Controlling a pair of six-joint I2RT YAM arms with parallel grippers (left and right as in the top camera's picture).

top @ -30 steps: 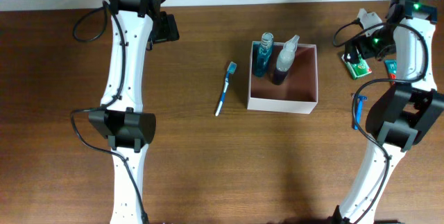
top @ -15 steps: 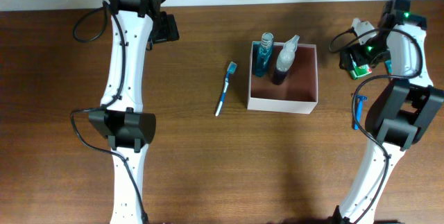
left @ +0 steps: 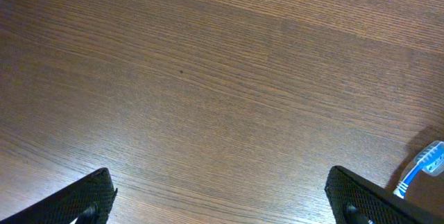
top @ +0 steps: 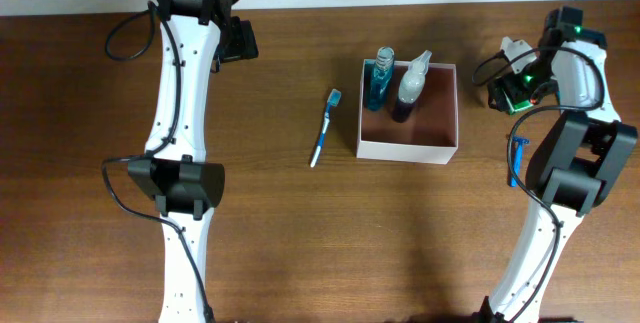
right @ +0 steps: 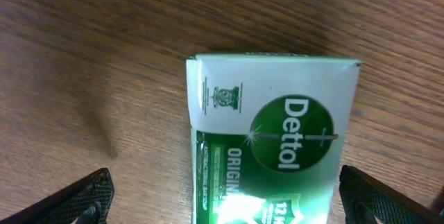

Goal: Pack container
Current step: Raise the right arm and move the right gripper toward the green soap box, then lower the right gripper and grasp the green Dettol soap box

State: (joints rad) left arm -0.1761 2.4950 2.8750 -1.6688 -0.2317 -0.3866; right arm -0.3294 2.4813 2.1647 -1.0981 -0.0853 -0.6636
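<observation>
The container [top: 447, 145] is a square white box with a pink inside, at the table's middle right. A blue bottle [top: 379, 81] and a clear spray bottle [top: 409, 88] stand in its far side. A blue toothbrush [top: 323, 128] lies left of it; its head shows in the left wrist view [left: 423, 165]. A green Dettol soap box [right: 274, 134] lies on the table between my right gripper's [right: 225, 196] open fingers; overhead it is at the far right [top: 518, 95]. My left gripper [left: 222, 196] is open and empty over bare wood at the far left.
A blue razor [top: 516, 159] lies on the table right of the container, near the right arm's elbow. The two arm bases stand at the front left and front right.
My right gripper has come down over the Dettol soap box. The left arm has not moved.
</observation>
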